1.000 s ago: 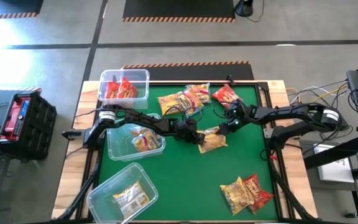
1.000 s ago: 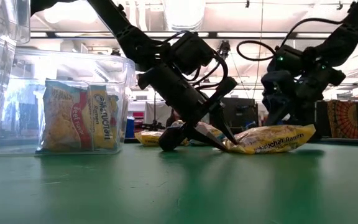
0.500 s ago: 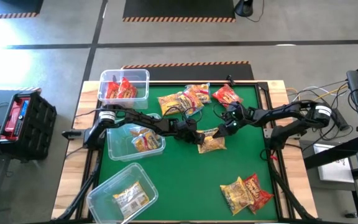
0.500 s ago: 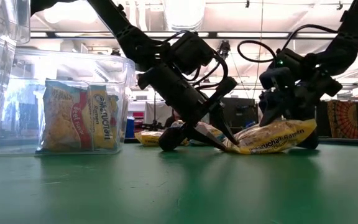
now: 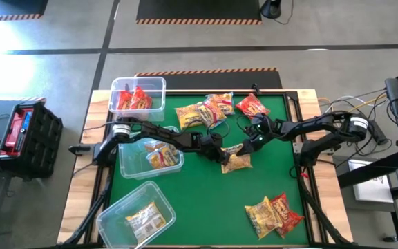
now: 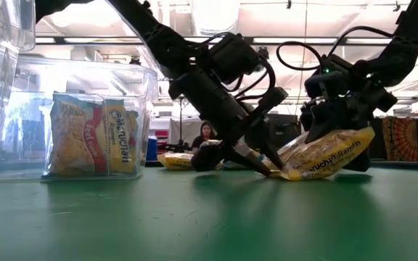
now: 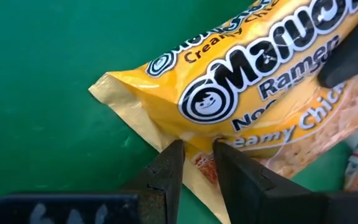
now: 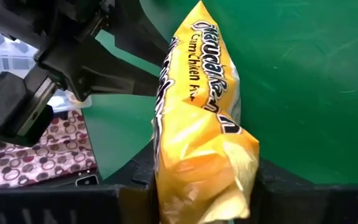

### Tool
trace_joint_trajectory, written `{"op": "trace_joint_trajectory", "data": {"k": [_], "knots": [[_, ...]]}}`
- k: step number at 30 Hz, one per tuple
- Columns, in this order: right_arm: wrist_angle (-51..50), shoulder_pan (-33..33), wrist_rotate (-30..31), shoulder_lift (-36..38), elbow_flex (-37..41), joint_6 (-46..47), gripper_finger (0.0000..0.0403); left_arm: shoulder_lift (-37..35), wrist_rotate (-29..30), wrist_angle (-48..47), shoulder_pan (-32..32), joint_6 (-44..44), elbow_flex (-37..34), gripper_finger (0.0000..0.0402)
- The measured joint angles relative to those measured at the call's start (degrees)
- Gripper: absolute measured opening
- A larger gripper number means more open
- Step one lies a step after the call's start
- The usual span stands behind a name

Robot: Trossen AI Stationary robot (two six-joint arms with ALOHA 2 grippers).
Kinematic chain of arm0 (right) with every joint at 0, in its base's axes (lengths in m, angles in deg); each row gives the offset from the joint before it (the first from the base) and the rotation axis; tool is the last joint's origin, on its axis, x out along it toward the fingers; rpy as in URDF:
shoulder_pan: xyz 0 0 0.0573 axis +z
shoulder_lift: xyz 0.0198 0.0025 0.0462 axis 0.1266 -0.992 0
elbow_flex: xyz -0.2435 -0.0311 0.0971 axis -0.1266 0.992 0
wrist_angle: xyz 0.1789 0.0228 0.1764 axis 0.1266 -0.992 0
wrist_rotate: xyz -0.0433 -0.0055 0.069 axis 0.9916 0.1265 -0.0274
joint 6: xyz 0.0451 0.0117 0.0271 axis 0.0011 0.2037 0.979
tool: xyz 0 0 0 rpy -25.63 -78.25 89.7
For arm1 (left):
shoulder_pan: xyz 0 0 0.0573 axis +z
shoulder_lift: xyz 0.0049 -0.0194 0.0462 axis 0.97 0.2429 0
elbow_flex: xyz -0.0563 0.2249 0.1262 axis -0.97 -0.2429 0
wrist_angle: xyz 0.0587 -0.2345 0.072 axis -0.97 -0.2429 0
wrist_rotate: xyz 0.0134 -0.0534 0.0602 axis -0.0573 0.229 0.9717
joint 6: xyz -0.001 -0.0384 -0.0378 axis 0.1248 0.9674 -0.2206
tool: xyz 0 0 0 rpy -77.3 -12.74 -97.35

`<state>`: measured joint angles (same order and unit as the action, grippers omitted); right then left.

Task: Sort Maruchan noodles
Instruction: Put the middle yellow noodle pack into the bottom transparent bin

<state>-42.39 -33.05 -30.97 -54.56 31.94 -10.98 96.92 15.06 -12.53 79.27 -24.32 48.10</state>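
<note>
On a green table [image 5: 199, 200], two dark robot arms reach in from the sides and meet near the middle. Three clear plastic bins sit along the left side: the far bin [image 5: 138, 95] holds red packets, the middle bin [image 5: 150, 156] holds a beef packet and a yellow one, and the near bin [image 5: 136, 216] holds one packet lying flat. Loose noodle packets lie in a cluster [image 5: 206, 111] at the far edge, yellow and red together, with a single red packet [image 5: 251, 106] just beside it, and another pair [image 5: 273, 214] rests at the near right corner. At the centre, both grippers are at one yellow creamy chicken packet [image 6: 325, 154]. The right gripper [image 8: 204, 180] has the packet's end clamped between its fingers, tilting that end up off the table. The left gripper [image 7: 194, 163] has its fingers a little apart at the thin sealed edge of the same packet low against the table. Beyond the table, a person [image 6: 206, 135] is seated far back in the room.
</note>
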Motion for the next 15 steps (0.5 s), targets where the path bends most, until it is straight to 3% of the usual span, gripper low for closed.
{"op": "trace_joint_trajectory", "data": {"k": [15], "knots": [[-0.14, 0.04, -1.24, 1.87, 0.02, -1.79, 0.0114, -7.47, 4.32, -3.95, 0.31, -5.05, 2.15, 0.0084]]}}
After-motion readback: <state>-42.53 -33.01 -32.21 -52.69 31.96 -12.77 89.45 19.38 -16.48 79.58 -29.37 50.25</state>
